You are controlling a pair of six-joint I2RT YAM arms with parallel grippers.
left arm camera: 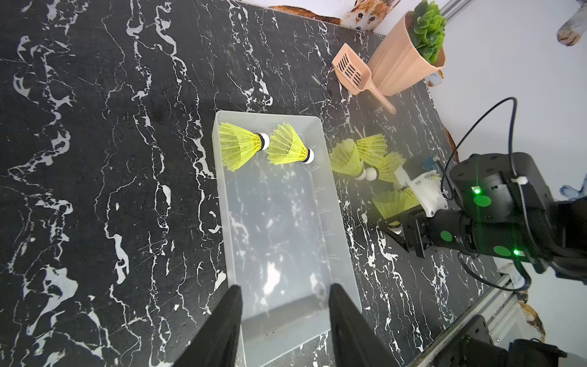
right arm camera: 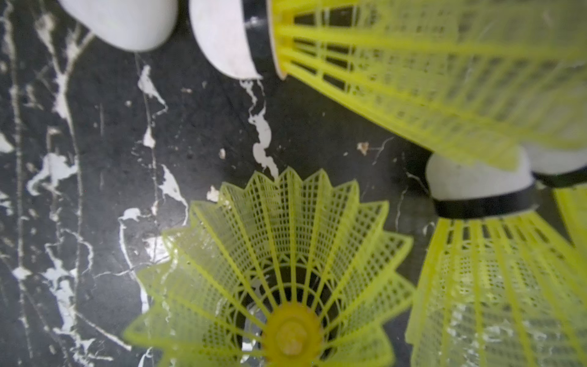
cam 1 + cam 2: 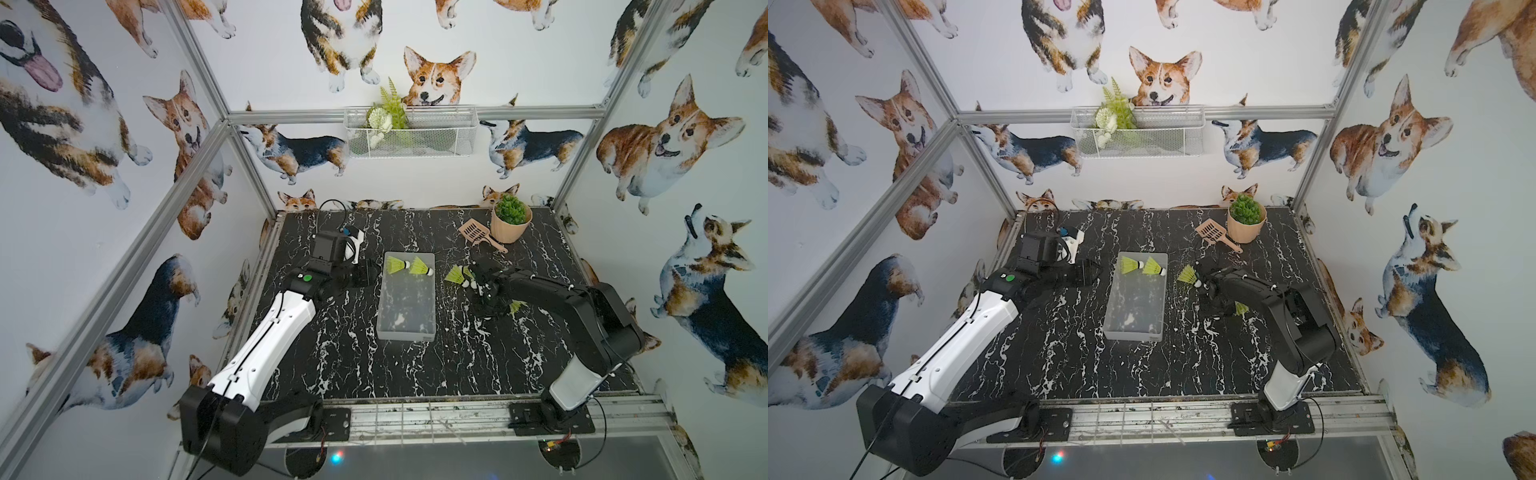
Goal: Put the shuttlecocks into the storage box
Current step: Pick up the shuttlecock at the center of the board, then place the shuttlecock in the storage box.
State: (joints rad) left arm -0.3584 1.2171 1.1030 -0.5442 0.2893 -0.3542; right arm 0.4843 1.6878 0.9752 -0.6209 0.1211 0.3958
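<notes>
One end effector is doing the work: the right end effector is sunk low into the loose shuttlecocks heaped on the surface just beside the storage box. Its wrist view looks straight into the open skirt of one shuttlecock, with white tips and other skirts crowding close around. Its fingers are out of sight in that view and hidden in both top views, so I cannot tell how wide it stands or whether it has hold of anything. The step in hand looks like a pick from this heap. To do it well, the jaws should pinch one skirt or cork squarely, without netting a neighbour. A slow, straight lift would let any tangled skirt drop free before the carry over the box wall. The left end effector hangs near the box on the side away from the heap, its fingers parted with nothing between them. Farther out, two shuttlecocks already lie on their sides at the box's far end, leaving most of its floor bare for a release.
</notes>
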